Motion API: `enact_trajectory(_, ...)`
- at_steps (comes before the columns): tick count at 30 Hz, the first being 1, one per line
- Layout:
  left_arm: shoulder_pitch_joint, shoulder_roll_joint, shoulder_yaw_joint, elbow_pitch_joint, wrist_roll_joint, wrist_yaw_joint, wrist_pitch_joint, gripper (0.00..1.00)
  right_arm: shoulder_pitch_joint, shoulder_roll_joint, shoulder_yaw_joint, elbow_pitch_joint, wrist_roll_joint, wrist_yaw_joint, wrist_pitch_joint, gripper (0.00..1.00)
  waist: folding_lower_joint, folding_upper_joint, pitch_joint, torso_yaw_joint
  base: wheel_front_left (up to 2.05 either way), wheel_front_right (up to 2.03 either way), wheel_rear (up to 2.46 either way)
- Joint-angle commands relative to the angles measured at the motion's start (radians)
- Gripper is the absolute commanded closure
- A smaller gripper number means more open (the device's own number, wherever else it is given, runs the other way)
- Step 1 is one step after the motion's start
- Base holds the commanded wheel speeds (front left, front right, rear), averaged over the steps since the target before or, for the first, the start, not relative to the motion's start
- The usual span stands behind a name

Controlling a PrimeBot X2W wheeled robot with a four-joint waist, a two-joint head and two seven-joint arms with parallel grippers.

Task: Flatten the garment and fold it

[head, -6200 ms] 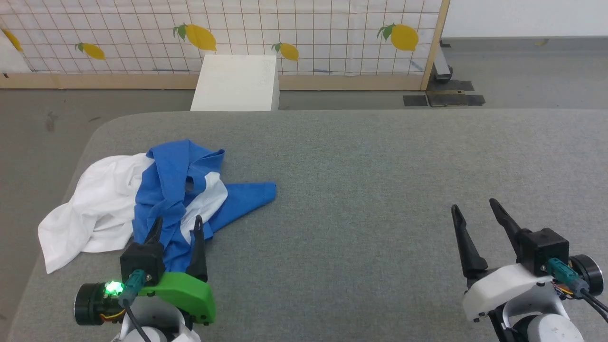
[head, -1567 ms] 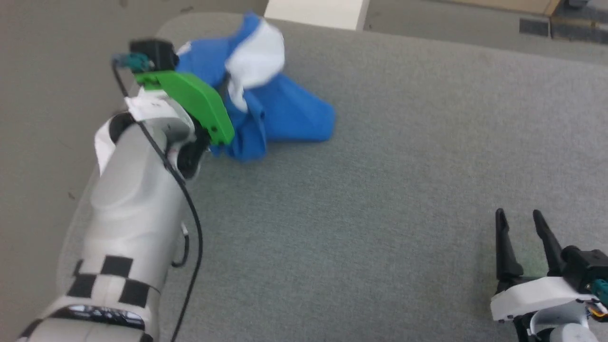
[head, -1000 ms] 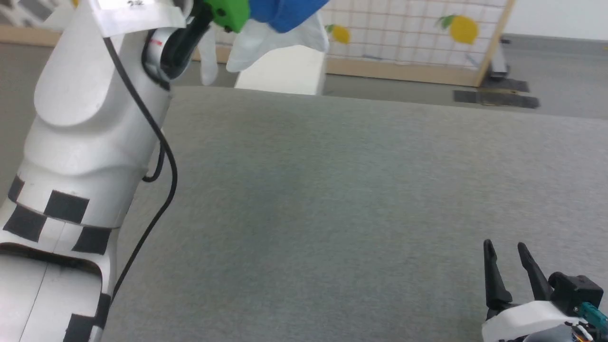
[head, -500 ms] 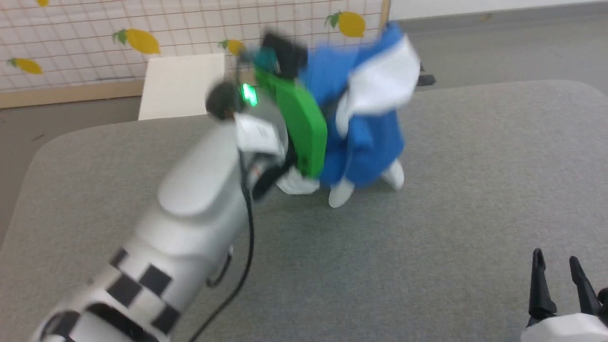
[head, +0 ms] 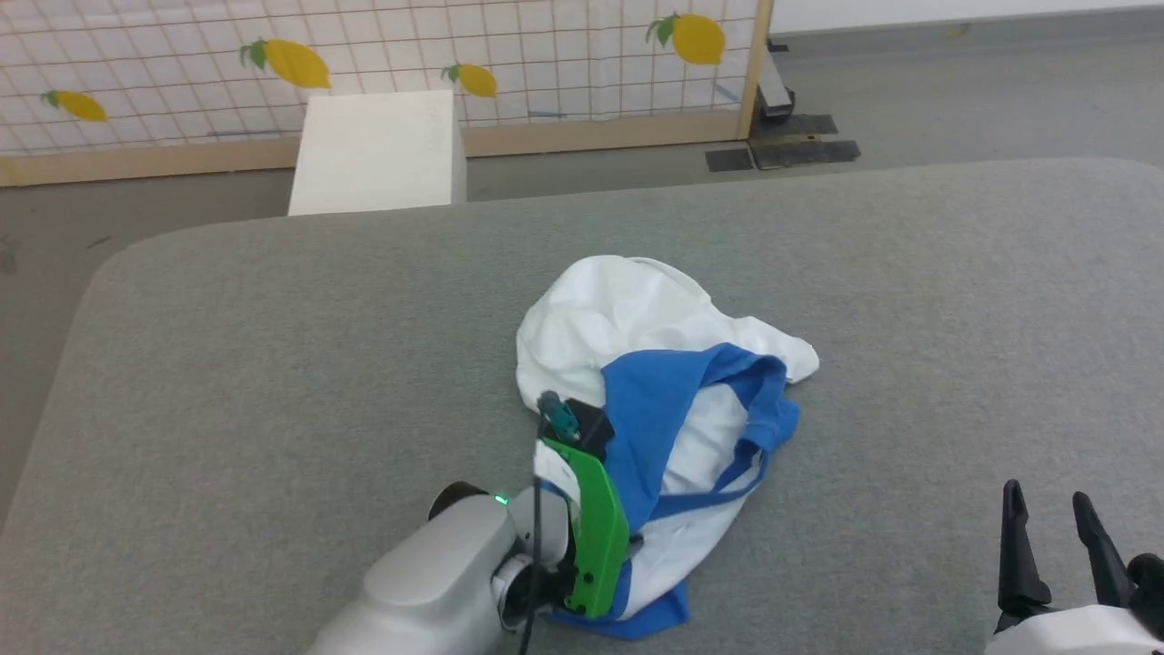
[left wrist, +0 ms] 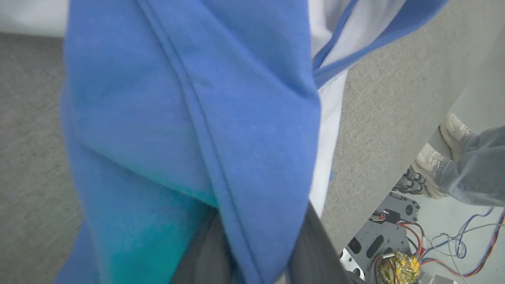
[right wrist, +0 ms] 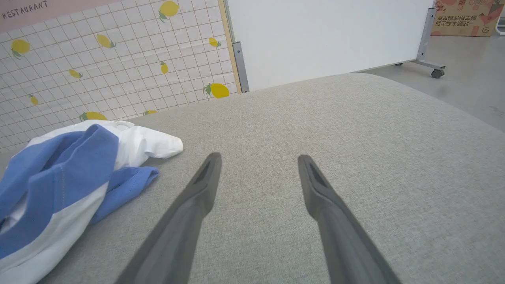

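The garment (head: 627, 314) lies crumpled in the middle of the grey table (head: 273, 346), its white body bunched at the back and blue sleeves and trim folded over the front. My left arm's green mount (head: 596, 528) rests against the heap's near left edge, and blue cloth covers the fingers. In the left wrist view a thick fold of blue cloth (left wrist: 177, 98) runs down between the two dark fingers (left wrist: 315, 248), which are shut on it. My right gripper (head: 1046, 496) stands open and empty at the near right. Its wrist view shows the garment (right wrist: 71, 169) off to the left of the right gripper (right wrist: 260, 158).
A white box (head: 377, 150) stands on the floor behind the table, before a lemon-print screen (head: 364, 45). Past the table's edge, the left wrist view shows a person's shoes (left wrist: 449, 130) and loose cables (left wrist: 465, 248).
My left arm has lifted the garment off the table's left side, swung it through the air and laid it down in the middle. The head camera has moved. The right gripper has stayed open.
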Motion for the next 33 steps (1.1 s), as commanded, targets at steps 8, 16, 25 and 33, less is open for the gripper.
enact_trajectory(8,-0.027,0.031,0.232,-0.118,-0.168,0.039,-0.123,0.0,0.0,0.0,0.014,0.005,0.006,-0.002,-0.006,0.0,0.0001,-0.0001,-0.047,0.076,0.0,0.0,0.0)
enact_trajectory(16,0.022,0.174,0.378,-0.229,-0.076,0.082,-0.48,0.0,0.008,0.0,0.03,0.011,0.016,-0.002,-0.006,0.0,0.0001,-0.0001,-0.084,0.11,0.0,0.0,0.0)
enact_trajectory(25,0.306,0.277,0.529,-0.363,0.107,0.234,-0.735,0.0,0.018,0.0,0.044,0.013,0.017,-0.002,-0.006,0.0,0.0001,-0.0001,-0.094,0.119,0.0,0.0,0.0)
enact_trajectory(33,0.555,0.19,0.731,-0.566,0.268,0.27,-0.737,0.0,-0.077,0.0,0.093,0.009,0.04,-0.002,0.148,0.0,0.0001,-0.0001,-0.042,0.13,0.0,0.0,0.0)
